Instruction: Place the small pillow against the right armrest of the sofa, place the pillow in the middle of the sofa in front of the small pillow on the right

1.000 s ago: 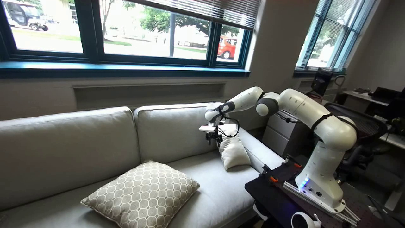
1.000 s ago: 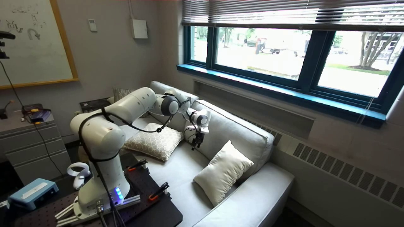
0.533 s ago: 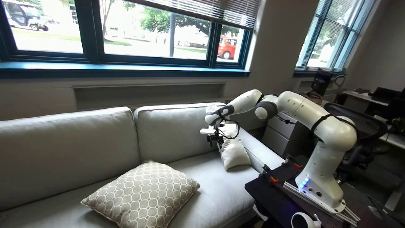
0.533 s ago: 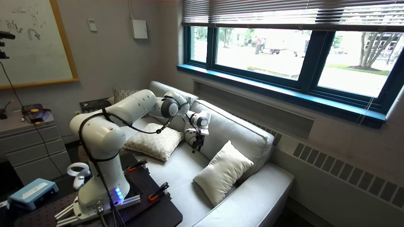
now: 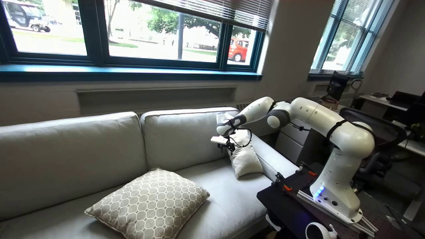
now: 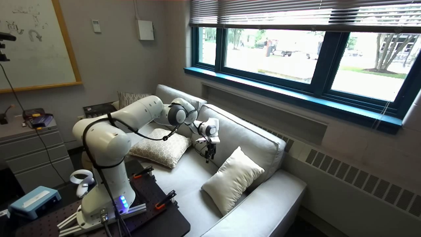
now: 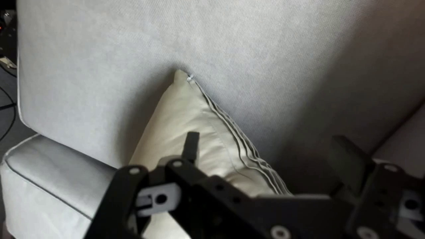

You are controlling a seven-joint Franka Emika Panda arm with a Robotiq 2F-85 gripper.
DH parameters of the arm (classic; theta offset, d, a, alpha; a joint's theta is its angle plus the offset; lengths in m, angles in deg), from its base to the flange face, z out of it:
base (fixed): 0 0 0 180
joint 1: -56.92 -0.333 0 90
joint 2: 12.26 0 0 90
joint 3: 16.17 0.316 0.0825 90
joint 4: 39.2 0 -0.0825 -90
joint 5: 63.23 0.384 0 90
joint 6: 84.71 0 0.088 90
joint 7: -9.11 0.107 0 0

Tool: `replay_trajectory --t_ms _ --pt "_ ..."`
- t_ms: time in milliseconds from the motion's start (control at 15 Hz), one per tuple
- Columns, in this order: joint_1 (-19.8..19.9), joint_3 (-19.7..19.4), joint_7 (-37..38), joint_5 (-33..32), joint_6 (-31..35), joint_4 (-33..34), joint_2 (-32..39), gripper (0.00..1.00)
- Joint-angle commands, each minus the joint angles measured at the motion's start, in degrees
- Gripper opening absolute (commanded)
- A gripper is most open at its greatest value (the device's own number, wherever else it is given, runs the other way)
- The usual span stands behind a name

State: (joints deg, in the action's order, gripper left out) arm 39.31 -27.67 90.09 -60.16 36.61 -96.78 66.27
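The small pillow (image 6: pixel 233 181) sits tilted on the sofa (image 6: pixel 184 186), just beside the right armrest (image 6: pixel 263 207); whether the two touch, I can't tell. And there's the change: over the last second the tool (image 7: pixel 267 141) has dropped lower and crept closer to the armrest, the arm (image 6: pixel 141 110) sinking with it! Its fingers (image 7: pixel 191 146) stand wide apart, and in the wrist view part of the small pillow shows between them. In an exterior view a gap separates tool and pillow, the tool being farther from the armrest. Both pillows hold their places: the small one right by the armrest, the patterned pillow (image 5: pixel 152 202) lying well apart from it, exactly where it was a second ago. Containers now: far off from the armrest stands a grey drawer cabinet (image 6: pixel 31 154), a purple item (image 6: pixel 42 121) on top, its drawers (image 6: pixel 37 168) pushed in, contents hidden.
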Motion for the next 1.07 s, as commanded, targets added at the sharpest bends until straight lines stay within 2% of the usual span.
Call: replay_trajectory --t_ms 0,267,400,533,800,1000 --pt "0.3 0.5 -2.5 -5.9 0.4 5.0 4.4 1.00" --pt "-0.7 -2.0 -5.8 -13.5 -3.6 6.4 7.1 1.00" --pt "-0.7 -3.1 -6.8 -17.3 -2.9 3.6 5.5 1.00" --pt "-0.3 -4.1 -7.7 -20.1 -2.7 4.0 5.8 1.00" --pt "0.5 -4.3 -7.0 -22.8 -1.5 3.6 5.7 1.00" --pt "1.0 -2.9 -7.1 -22.1 -1.8 3.6 5.7 1.00"
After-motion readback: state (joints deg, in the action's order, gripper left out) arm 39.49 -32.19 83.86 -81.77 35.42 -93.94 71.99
